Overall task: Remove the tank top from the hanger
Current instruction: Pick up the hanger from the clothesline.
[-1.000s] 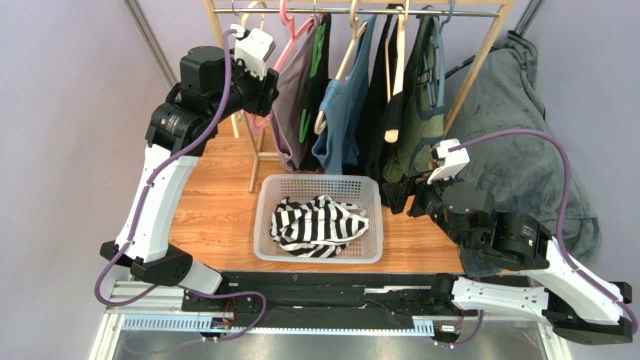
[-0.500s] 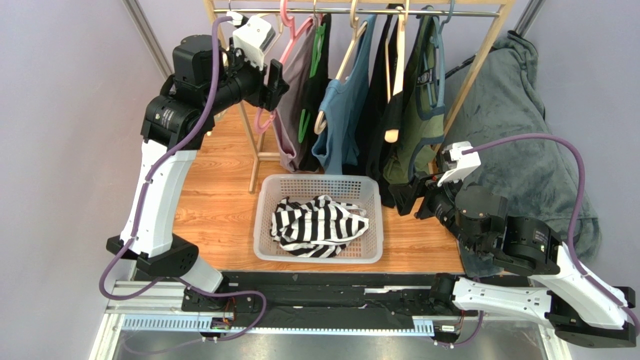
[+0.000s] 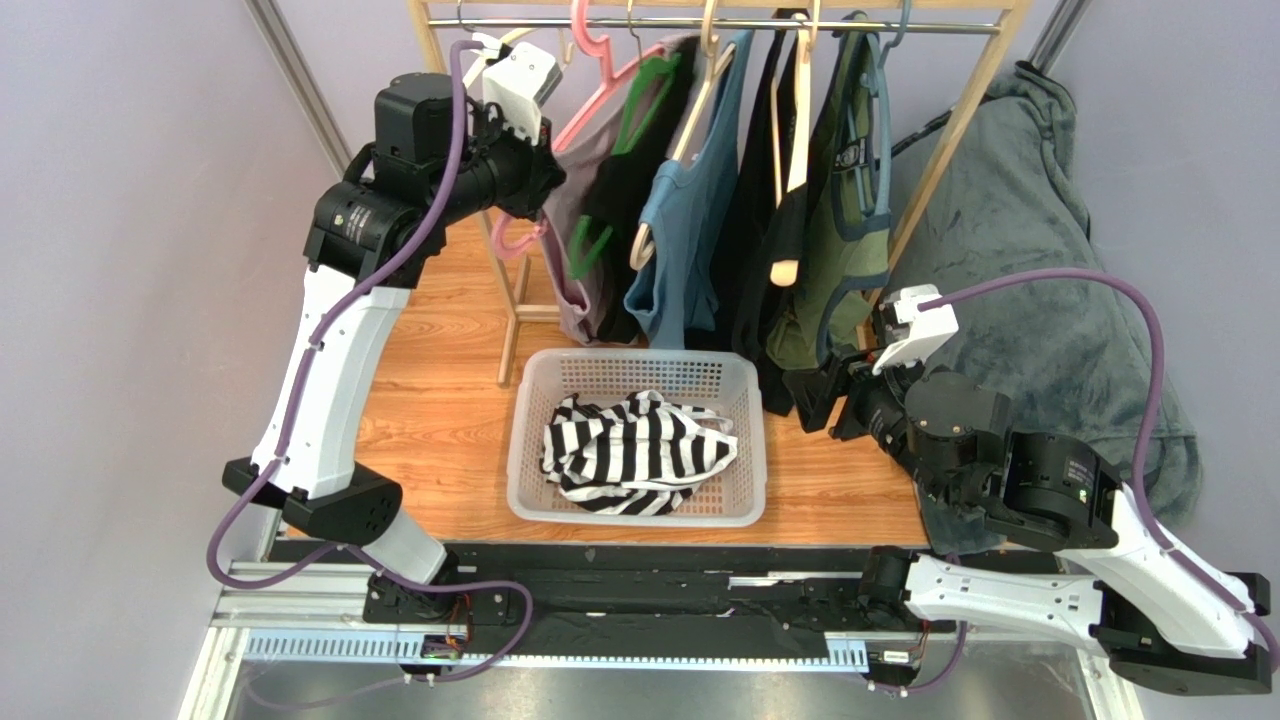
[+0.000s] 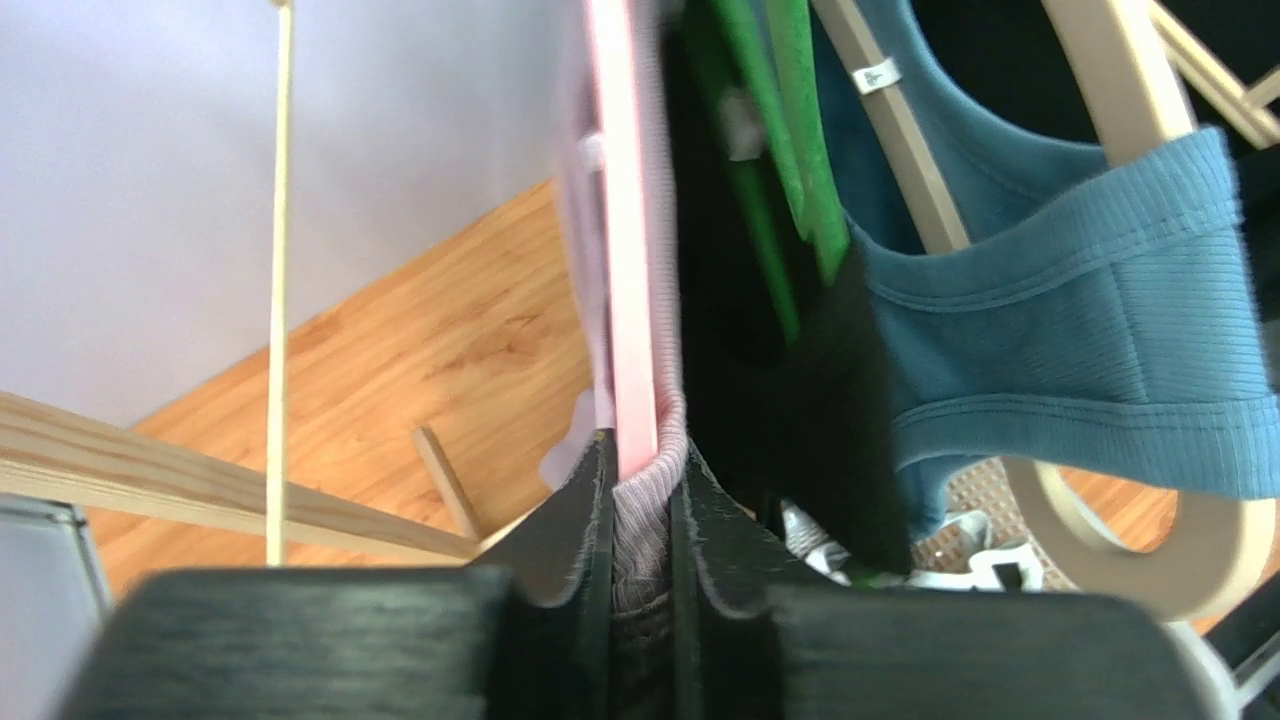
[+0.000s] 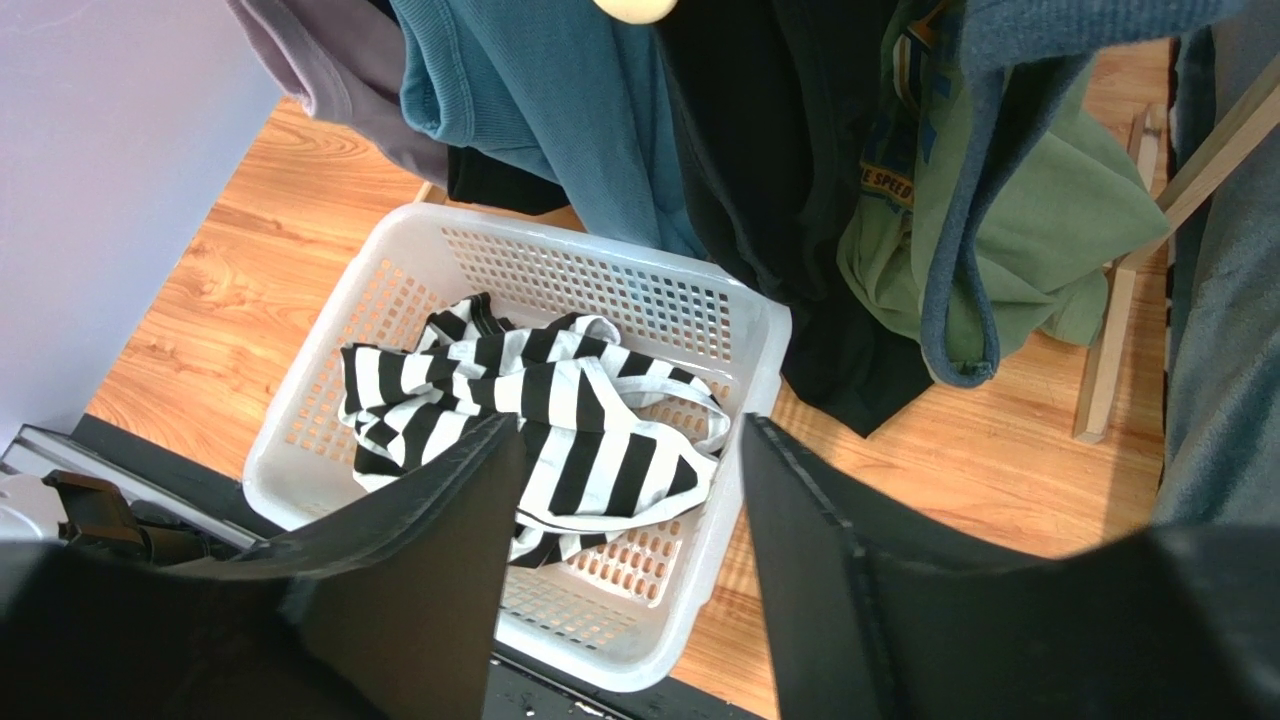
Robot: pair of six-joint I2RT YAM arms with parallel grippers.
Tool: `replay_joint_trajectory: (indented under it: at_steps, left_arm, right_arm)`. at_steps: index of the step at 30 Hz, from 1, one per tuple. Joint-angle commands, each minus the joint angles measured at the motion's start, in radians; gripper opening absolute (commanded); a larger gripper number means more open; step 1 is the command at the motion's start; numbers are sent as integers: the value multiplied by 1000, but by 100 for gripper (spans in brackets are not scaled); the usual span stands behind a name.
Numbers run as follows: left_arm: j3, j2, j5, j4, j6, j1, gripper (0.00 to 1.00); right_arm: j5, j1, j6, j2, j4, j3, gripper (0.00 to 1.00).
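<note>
Mauve ribbed fabric is seen pinched btwn the two black fingers of the left gripper (image 4: 642, 468), which are drawn nearly together on it, w/ only the cloth in the slit. The fabric belongs to the mauve tank top (image 3: 576, 248), which is hung on a pink hanger (image 3: 598, 87) near the left end of the metal rail (image 3: 962, 24) of a wooden clothes rack. In the left wrist view the hanger's arm is shown running down into the grip point w/ the cloth draped over it. Whether the plastic itself is also caught cannot be told. The left arm is raised high, its gripper held at the garment's shoulder, below the rail.

Next along the rail, a black garment (image 3: 631, 188) on a green hanger (image 3: 643, 105) is pressed against the tank top. It is followed by a blue top (image 3: 684, 225) on a wooden hanger (image 3: 696, 108), then by darker and olive items.

On the table (image 3: 428, 398), a white mesh basket (image 3: 526, 435) is set below the hanging clothes, w/ a black-and-white striped garment (image 3: 639, 450) heaped inside. The right gripper (image 3: 816, 393) is held well above the table, toward the basket's right side, near the hems of the dark clothes. Its fingers are spread wide apart w/ nothing held btwn them. A grey blanket (image 3: 1052, 285) is piled to the right of the rack.
</note>
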Motion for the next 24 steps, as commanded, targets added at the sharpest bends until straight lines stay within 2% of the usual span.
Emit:
replay_joint_trajectory:
  at_steps: [1,2,9,15,24]
  left_arm:
    - [60,0,2,0,-2,-5,2]
    - [66,4,-5,-1,-5,-5,0]
    - [135,-12,-56,20,7,-5,0]
    - [152,-72,-93,31,27,-5,0]
    - [-102,-257,-85,34,44,-5,0]
  right_arm:
    - [7,-4,-5,8,22,17,57]
    - [4,-2,-5,6,21,15,56]
    - [7,-4,-2,0,9,15,43]
    - [0,-4,0,3,7,18,41]
    - [-8,-4,9,2,-4,24,40]
